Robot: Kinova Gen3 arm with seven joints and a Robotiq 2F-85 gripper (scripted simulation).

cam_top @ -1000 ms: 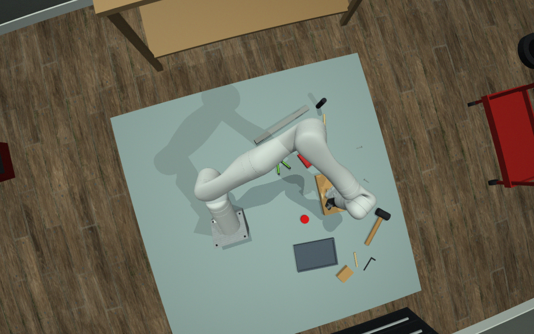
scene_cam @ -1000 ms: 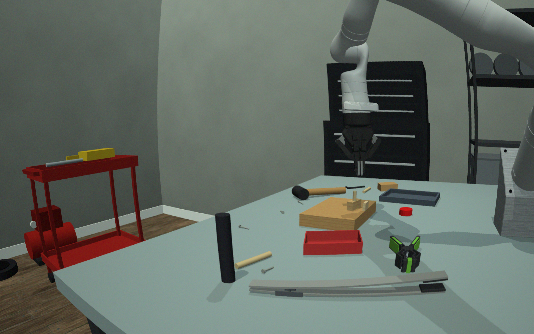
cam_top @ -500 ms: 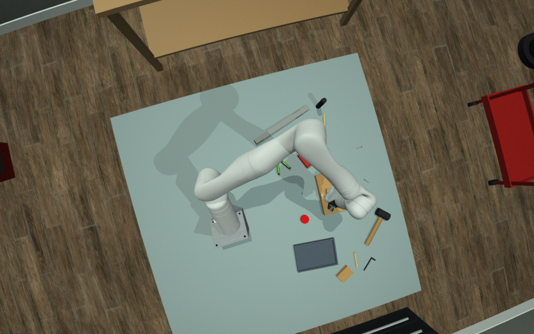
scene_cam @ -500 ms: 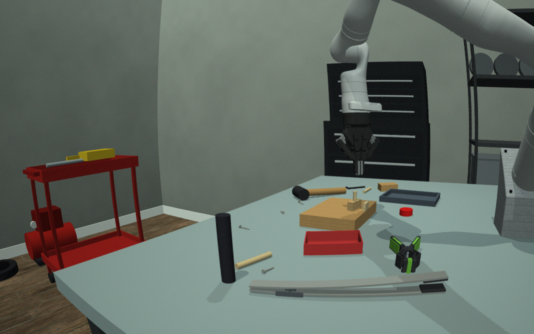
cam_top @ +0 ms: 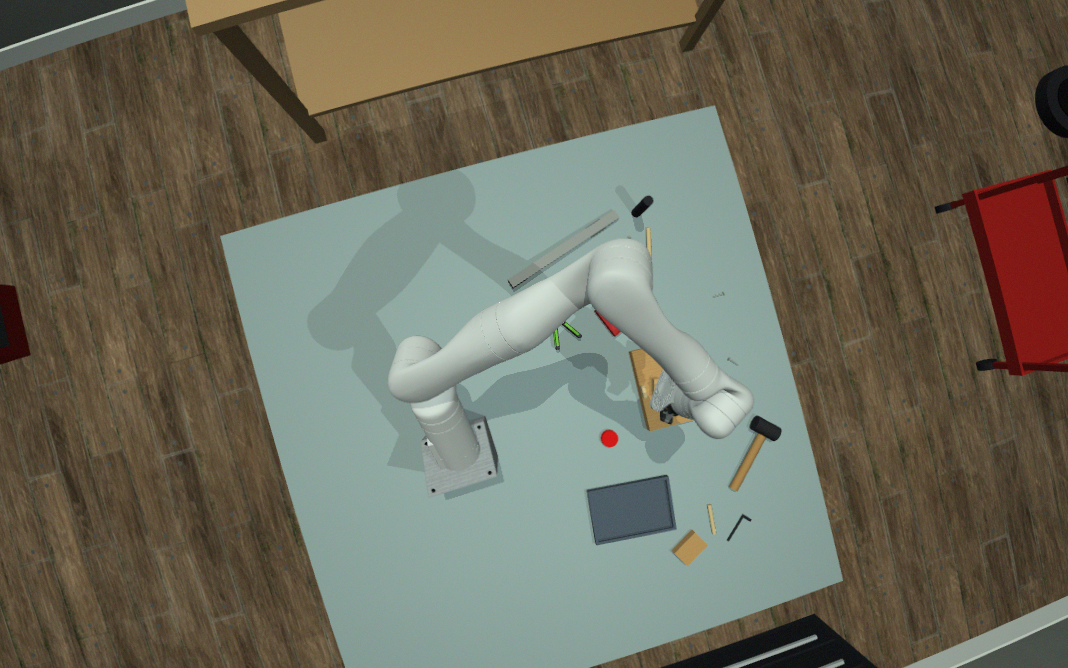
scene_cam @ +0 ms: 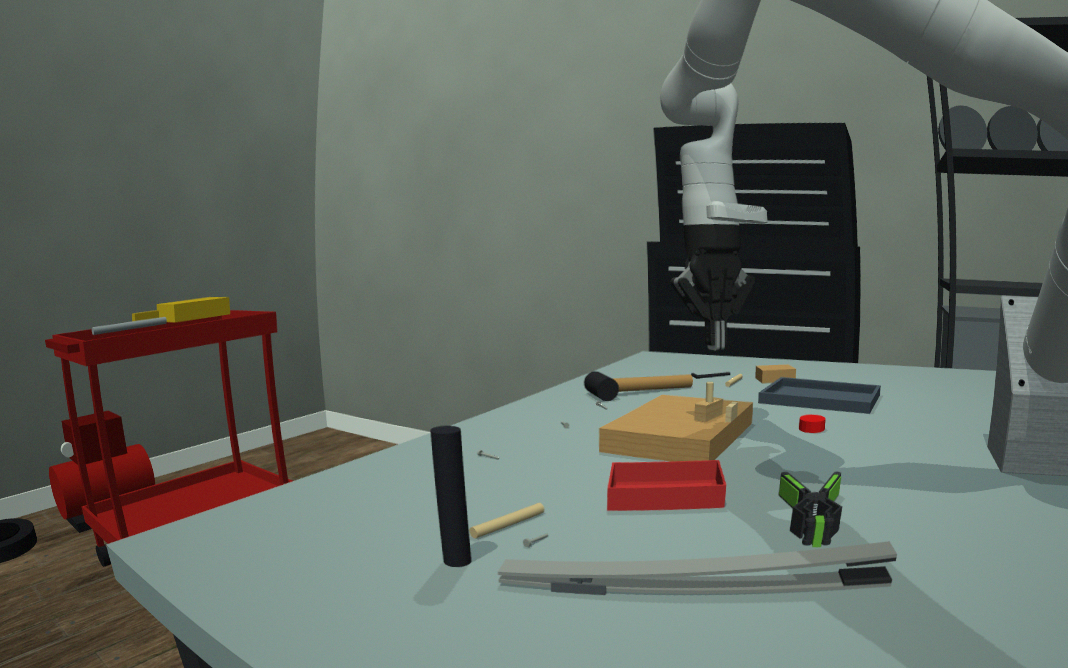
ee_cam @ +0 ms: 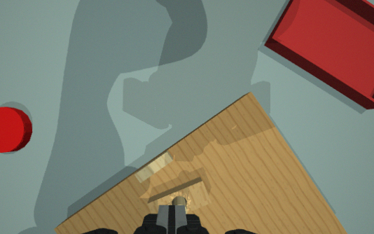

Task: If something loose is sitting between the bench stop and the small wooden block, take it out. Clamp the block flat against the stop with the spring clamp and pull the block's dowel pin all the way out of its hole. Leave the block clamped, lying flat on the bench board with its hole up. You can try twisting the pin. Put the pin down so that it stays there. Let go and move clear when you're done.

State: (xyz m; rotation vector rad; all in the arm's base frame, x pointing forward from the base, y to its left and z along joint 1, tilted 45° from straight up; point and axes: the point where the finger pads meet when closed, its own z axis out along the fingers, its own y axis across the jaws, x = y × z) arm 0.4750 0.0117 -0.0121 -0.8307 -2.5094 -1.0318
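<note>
Pale green tabletop (cam_top: 504, 567) (scene_cam: 330, 551) (ee_cam: 31, 59); tool (cam_top: 666, 417) (scene_cam: 715, 346) (ee_cam: 171, 223) closed on nothing, above upright dowel pin (scene_cam: 709, 391) (ee_cam: 179, 201) in small block (scene_cam: 708, 410) (ee_cam: 199, 196).

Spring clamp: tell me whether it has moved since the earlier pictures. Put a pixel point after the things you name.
No; the spring clamp (cam_top: 556, 338) (scene_cam: 816, 519) stands in the same spot beside the red bin (cam_top: 607, 322) (scene_cam: 666, 496) (ee_cam: 326, 52).
</note>
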